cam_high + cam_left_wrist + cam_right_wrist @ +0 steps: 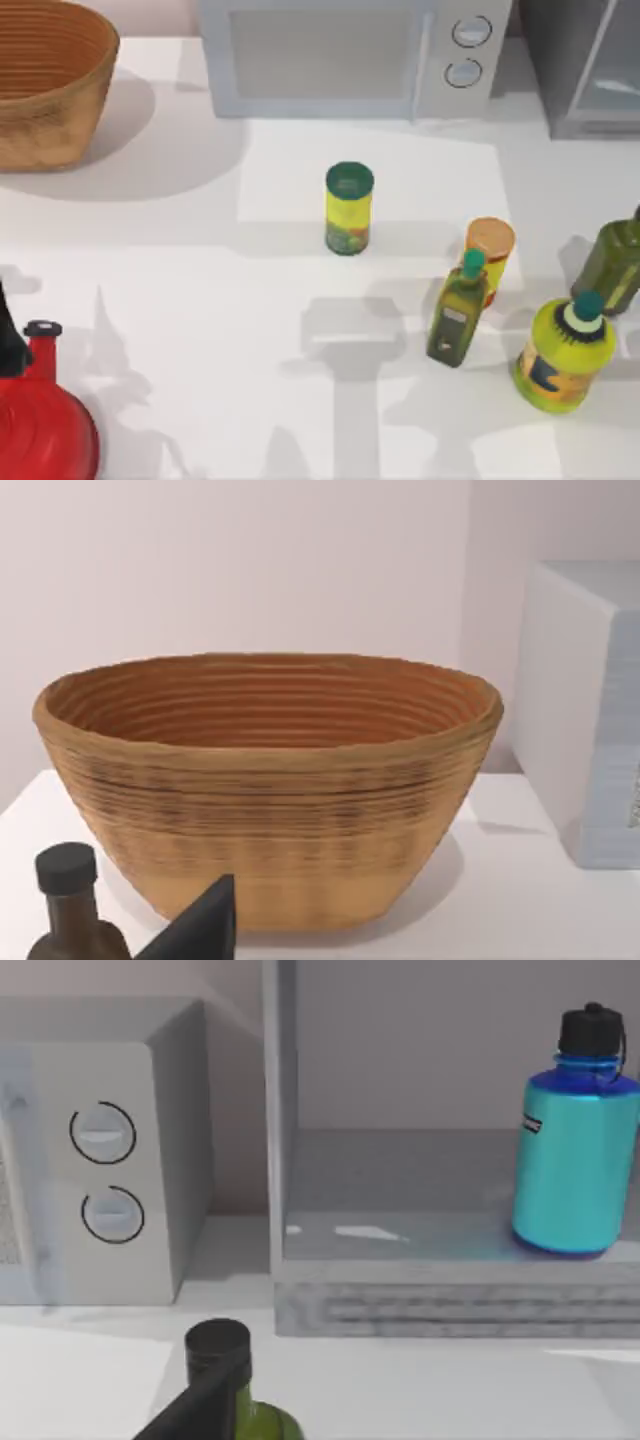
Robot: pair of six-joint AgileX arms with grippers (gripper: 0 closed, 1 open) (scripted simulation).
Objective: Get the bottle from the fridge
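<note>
The small round bottle with blue shoulders, a teal lower body and a black cap [578, 1135] stands upright on the floor of the large dark-grey boxy fridge [450, 1290], whose interior is open to the right wrist view. In the top view the fridge [585, 70] sits at the back right of the white worktop [200, 300], just beside the light-grey microwave with two round knobs [350, 55].

The right end effector [195, 1405] shows as one dark finger low in its own view, close to a dark-capped green bottle [235, 1390]; whether its fingers are spread or pressed together I cannot tell. The left end effector [200, 930] likewise shows a single dark finger before the woven brown basket [270, 780], state unclear, and seems idle.

My judgement is that the reach is the step in hand, with nothing grasped yet. The next move calls for the right arm to advance into the fridge opening, clear the green bottle in the foreground, and bring spread fingers level with the teal body below the shoulders before closing.
</note>
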